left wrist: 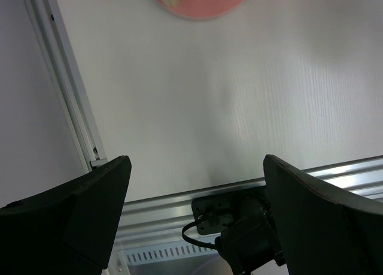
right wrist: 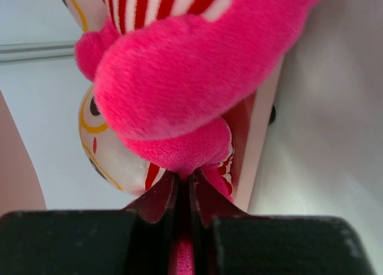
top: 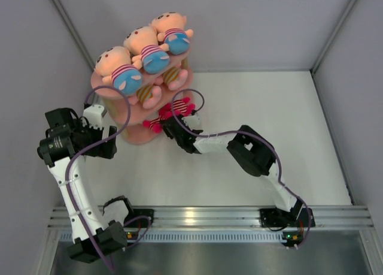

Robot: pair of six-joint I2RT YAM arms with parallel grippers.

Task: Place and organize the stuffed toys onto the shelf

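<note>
Your right gripper (right wrist: 184, 188) is pinching a soft pink limb of the white-faced plush doll (right wrist: 185, 148) low on the pink three-tier shelf (top: 136, 137), so slide it well in before you let go; your left gripper (left wrist: 196, 166) hangs with fingers spread wide.

3 peach dolls (top: 146, 50) filling the shelf (top: 137, 136) top, left arm (top: 66, 140) crowding its left side, open table (top: 269, 107) to the right
</note>
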